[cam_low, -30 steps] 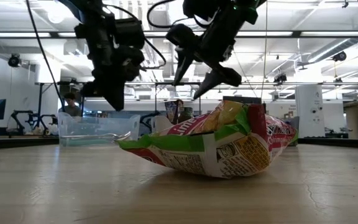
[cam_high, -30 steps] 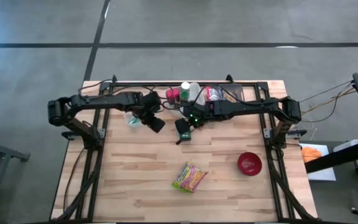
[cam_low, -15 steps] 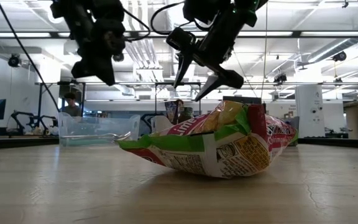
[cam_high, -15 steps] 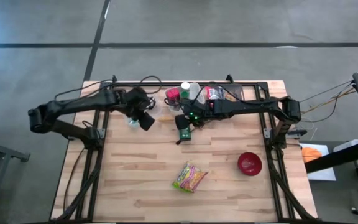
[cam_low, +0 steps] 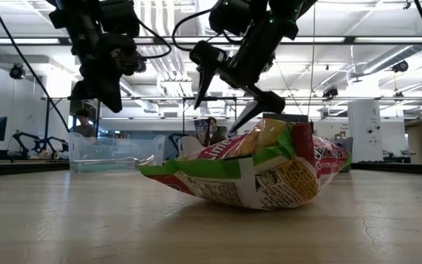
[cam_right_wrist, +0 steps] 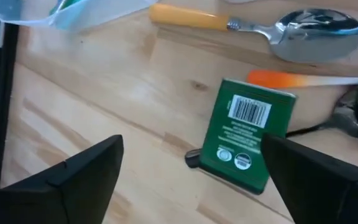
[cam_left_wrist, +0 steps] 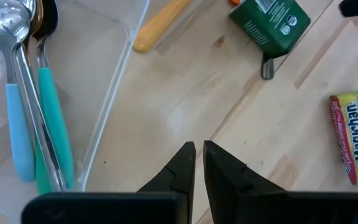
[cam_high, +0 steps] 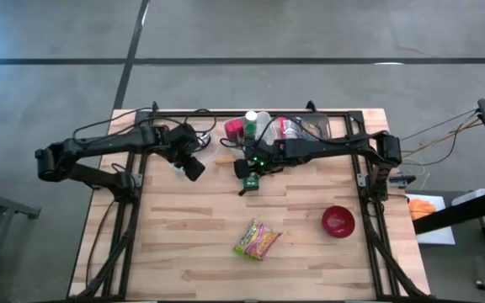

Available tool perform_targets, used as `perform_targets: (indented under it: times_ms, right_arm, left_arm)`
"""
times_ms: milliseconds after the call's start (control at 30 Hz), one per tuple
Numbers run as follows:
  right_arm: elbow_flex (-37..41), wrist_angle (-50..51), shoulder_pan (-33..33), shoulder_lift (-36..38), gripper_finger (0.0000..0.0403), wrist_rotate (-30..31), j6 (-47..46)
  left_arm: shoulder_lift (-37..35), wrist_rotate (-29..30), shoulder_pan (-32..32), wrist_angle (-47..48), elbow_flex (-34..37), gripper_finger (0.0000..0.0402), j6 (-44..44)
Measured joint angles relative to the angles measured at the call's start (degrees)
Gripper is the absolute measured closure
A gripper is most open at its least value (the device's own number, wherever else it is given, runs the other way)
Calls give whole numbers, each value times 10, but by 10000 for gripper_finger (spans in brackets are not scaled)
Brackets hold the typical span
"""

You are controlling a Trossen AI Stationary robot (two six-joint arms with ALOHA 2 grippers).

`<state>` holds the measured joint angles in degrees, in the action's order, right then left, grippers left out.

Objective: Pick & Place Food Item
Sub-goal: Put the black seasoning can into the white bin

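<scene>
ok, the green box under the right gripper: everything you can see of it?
The green box is a small dark green carton, apparently cardboard, with a white barcode label and round marks below it on its upper face. It lies on the wooden table, apart from the yellow-handled spoon and an orange handle. The right gripper hangs open over it without touching.

- green box (cam_right_wrist: 246, 142), white barcode label, just ahead of right gripper (cam_right_wrist: 191, 171)
- yellow-handled spoon (cam_right_wrist: 253, 25) beyond it
- teal-handled spoons (cam_left_wrist: 27, 118) in clear bin (cam_left_wrist: 114, 93), beside left gripper (cam_left_wrist: 197, 163)
- yellow-green-pink noodle packet (cam_high: 258, 239)
- red bowl (cam_high: 338, 221)
- light wood table (cam_high: 192, 252)
</scene>
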<state>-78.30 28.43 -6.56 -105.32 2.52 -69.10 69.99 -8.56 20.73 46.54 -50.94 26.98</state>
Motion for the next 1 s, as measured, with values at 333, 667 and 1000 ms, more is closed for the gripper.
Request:
perform_targets:
  times_ms: [333,667,1000]
  right_arm:
    - [0,-3,9,-6,52,5,-68]
    - [-63,81,21,-27,52,31,-81]
    - [-241,257,35,-140,52,47,-52]
  left_arm:
    - [-5,-23,0,3,0,366,-29]
    - [-5,-35,0,10,0,366,-60]
    - [-5,-35,0,34,0,366,-62]
